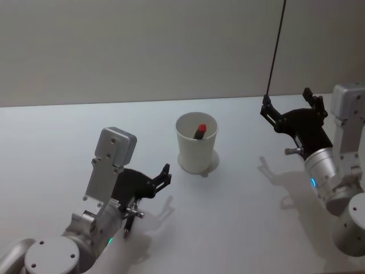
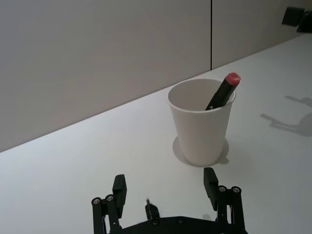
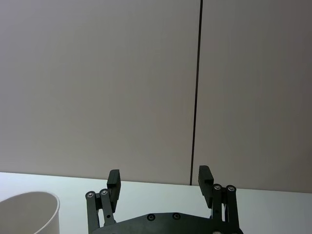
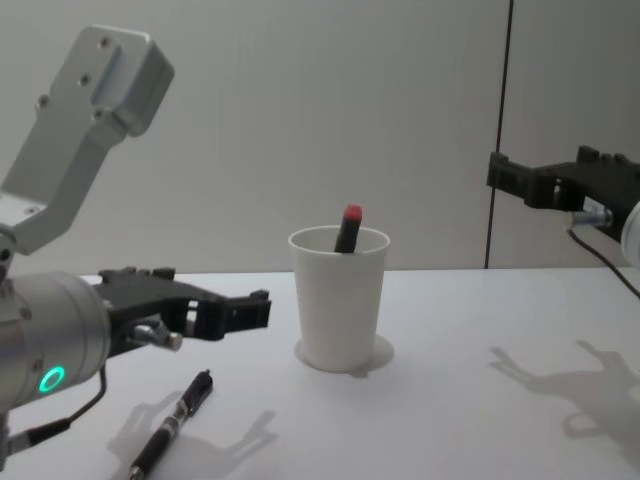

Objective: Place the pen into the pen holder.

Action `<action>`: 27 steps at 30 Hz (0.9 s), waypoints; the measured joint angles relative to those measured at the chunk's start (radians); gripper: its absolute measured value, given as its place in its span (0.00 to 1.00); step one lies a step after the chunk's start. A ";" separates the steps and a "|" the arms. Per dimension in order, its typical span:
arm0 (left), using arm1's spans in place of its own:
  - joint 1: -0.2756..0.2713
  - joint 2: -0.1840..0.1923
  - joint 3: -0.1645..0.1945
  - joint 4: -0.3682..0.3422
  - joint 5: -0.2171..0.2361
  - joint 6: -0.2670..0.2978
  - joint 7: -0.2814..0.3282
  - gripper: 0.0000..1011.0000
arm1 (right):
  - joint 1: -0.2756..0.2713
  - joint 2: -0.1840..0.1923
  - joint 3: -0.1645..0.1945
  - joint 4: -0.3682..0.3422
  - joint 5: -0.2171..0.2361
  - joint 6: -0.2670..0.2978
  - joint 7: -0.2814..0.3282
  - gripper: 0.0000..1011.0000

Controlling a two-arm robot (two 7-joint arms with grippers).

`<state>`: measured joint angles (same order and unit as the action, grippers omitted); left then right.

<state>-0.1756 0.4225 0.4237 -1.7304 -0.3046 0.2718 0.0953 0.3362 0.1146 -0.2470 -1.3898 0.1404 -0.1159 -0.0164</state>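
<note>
Fingers (image 2: 119, 189): spread wide on left gripper (image 2: 165, 185), nothing between them. Same on right gripper (image 3: 159, 176): wide apart, empty.

Pen with red end (image 1: 200, 131): inside pen holder (image 1: 194, 158), tilted, resting against rim, red end just above it. Dark barrel, lower part hidden by cup wall.

Pen holder: plain white paper cup, tapered, rolled rim, upright near middle of white table (image 1: 239, 228).

Second pen (image 4: 170, 425): dark, lying flat on table on robot's left, nearer the robot than the cup, well apart from it. In chest view, below left gripper and not touching it.

Left gripper: low over table, left of and nearer than pen holder, fingertips aimed toward cup, clear gap between. Green light on arm housing behind it.

Right gripper: raised on robot's right, higher than cup rim in chest view, well apart from pen holder.

Gripper shadows on table on both sides. Behind: plain grey wall (image 3: 97, 87) with dark vertical line (image 3: 197, 97).
</note>
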 joint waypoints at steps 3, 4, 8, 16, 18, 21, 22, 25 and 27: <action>0.009 0.006 -0.004 -0.015 -0.012 0.042 0.012 1.00 | 0.000 0.000 0.000 0.000 0.000 0.000 -0.001 0.99; 0.012 0.009 -0.007 -0.021 -0.016 0.060 0.016 1.00 | 0.000 0.000 0.000 -0.001 0.000 0.001 -0.001 0.99; 0.020 0.015 -0.011 -0.036 -0.027 0.110 0.024 1.00 | -0.001 0.001 0.001 -0.001 0.001 0.001 -0.002 0.99; 0.032 0.024 -0.016 -0.058 -0.037 0.192 0.028 1.00 | -0.001 0.001 0.001 -0.001 0.001 0.002 -0.002 0.99; 0.035 0.026 -0.017 -0.063 -0.038 0.214 0.028 1.00 | -0.002 0.001 0.001 -0.001 0.001 0.002 -0.003 0.99; 0.038 0.029 -0.018 -0.067 -0.038 0.239 0.027 1.00 | -0.002 0.001 0.001 -0.001 0.001 0.002 -0.003 0.99; 0.039 0.029 -0.019 -0.068 -0.038 0.243 0.026 1.00 | -0.002 0.001 0.001 -0.001 0.001 0.002 -0.003 0.99; 0.042 0.031 -0.020 -0.069 -0.038 0.265 0.023 1.00 | -0.002 0.001 0.001 -0.001 0.001 0.002 -0.003 0.99; 0.045 0.031 -0.021 -0.069 -0.038 0.279 0.021 1.00 | -0.002 0.001 0.001 0.000 0.001 0.002 -0.003 0.99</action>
<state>-0.1307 0.4537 0.4031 -1.7992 -0.3428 0.5511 0.1166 0.3345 0.1155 -0.2465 -1.3902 0.1418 -0.1136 -0.0197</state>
